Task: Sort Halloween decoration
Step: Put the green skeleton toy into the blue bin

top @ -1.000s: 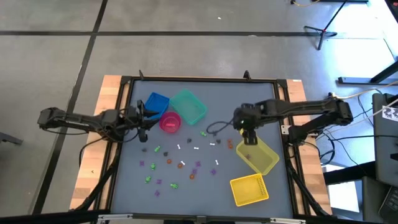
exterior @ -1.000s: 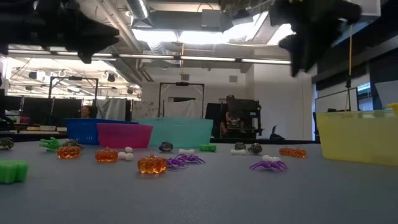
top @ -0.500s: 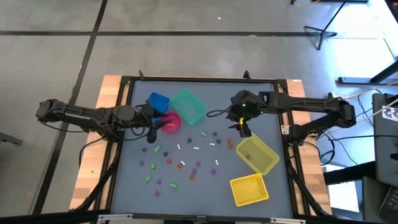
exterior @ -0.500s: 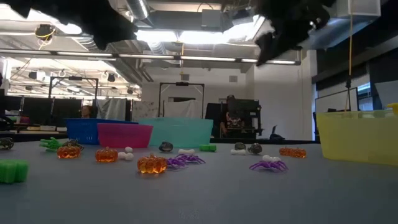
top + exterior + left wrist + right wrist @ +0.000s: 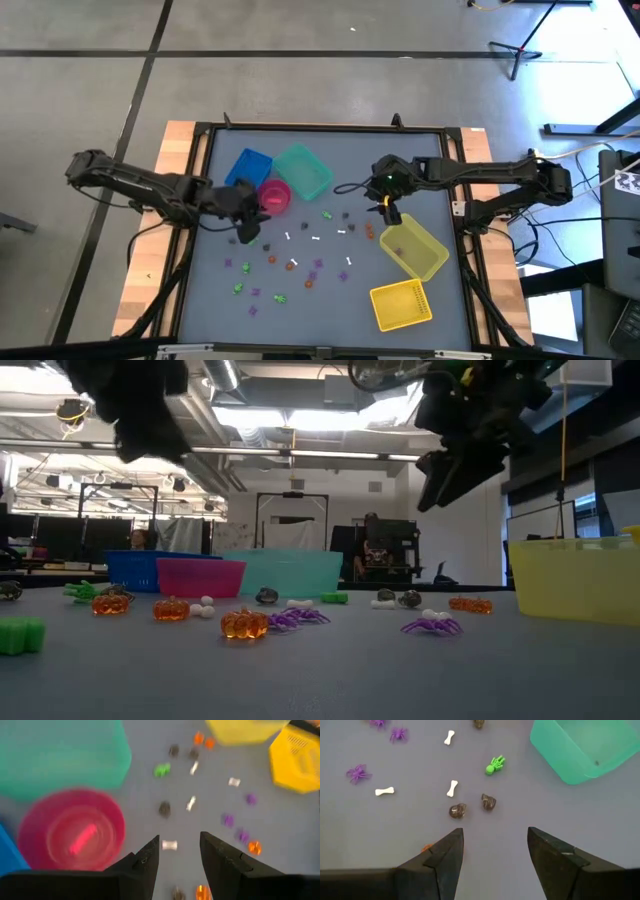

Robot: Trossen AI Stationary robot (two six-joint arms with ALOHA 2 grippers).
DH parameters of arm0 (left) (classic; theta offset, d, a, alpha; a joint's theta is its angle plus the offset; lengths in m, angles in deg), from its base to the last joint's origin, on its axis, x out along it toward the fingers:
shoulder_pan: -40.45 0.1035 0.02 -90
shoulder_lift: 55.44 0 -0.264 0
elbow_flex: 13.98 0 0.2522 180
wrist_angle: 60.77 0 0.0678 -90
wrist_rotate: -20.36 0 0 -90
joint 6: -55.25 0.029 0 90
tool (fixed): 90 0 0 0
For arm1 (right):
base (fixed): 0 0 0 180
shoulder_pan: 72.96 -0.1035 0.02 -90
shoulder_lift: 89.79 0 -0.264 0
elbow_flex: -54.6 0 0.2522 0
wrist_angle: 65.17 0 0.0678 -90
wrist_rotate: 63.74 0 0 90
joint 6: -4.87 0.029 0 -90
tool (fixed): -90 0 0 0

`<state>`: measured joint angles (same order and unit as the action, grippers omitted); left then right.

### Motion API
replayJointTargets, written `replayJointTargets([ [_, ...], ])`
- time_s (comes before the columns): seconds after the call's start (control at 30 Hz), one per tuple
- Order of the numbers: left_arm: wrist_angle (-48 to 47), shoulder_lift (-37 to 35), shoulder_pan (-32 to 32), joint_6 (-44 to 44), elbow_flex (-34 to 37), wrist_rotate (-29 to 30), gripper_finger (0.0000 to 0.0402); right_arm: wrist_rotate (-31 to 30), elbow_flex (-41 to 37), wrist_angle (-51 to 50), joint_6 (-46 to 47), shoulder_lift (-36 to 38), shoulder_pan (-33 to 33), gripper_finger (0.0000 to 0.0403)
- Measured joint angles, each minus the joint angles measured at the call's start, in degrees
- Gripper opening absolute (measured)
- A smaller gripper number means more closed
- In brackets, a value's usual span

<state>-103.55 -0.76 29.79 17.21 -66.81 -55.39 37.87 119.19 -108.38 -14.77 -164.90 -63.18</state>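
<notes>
Tiny Halloween trinkets [image 5: 291, 263] lie loose on the grey mat: purple spiders [image 5: 431, 625], orange pumpkins [image 5: 244, 623], white bones [image 5: 452, 787], green figures [image 5: 494, 765] and dark grey pieces [image 5: 457, 810]. My left gripper [image 5: 245, 230] hangs open above the mat just near of the pink bowl [image 5: 273, 196]. In its wrist view a white bone [image 5: 170, 845] shows between its fingertips [image 5: 179, 847], far below them. My right gripper [image 5: 390, 213] hangs open beside the yellow bin's [image 5: 413, 250] far corner. The two dark grey pieces lie ahead of its fingers [image 5: 495, 840].
A blue bin [image 5: 247, 165] and a teal bin [image 5: 303, 172] stand at the far left of the mat, with the pink bowl beside them. A second yellow bin [image 5: 400, 305] sits near the front right. A pink piece [image 5: 81, 838] lies in the pink bowl.
My left gripper has swung from beside the blue bin toward the table's near edge and a little right, tipping downward. My right gripper has left the yellow bin, gone toward the far edge, then come down and tipped lower. Both stay open. No trinket has moved.
</notes>
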Motion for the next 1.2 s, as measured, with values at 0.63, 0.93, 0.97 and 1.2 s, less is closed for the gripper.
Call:
replayJointTargets([
  [0.63, -10.5, 15.4, -5.6, -13.2, 0.0, -1.8, 0.0128, 0.0, 0.0, 2.4, 0.0, 0.0, 0.0, 0.0221],
  [0.93, -11.5, 20.0, -5.7, -18.9, 0.0, -4.6, 0.0128, 0.0, 0.0, 2.4, 0.0, 0.0, 0.0, 0.0221],
  [0.97, -11.4, 20.7, -5.7, -19.0, 0.0, -4.6, 0.0128, 0.0, 0.0, 2.4, 0.0, 0.0, 0.0, 0.0221],
  [1.2, -11.0, 24.7, -5.7, -19.0, 0.0, -7.2, 0.0128, 0.0, 0.0, 2.4, 0.0, 0.0, 0.0, 0.0221],
])
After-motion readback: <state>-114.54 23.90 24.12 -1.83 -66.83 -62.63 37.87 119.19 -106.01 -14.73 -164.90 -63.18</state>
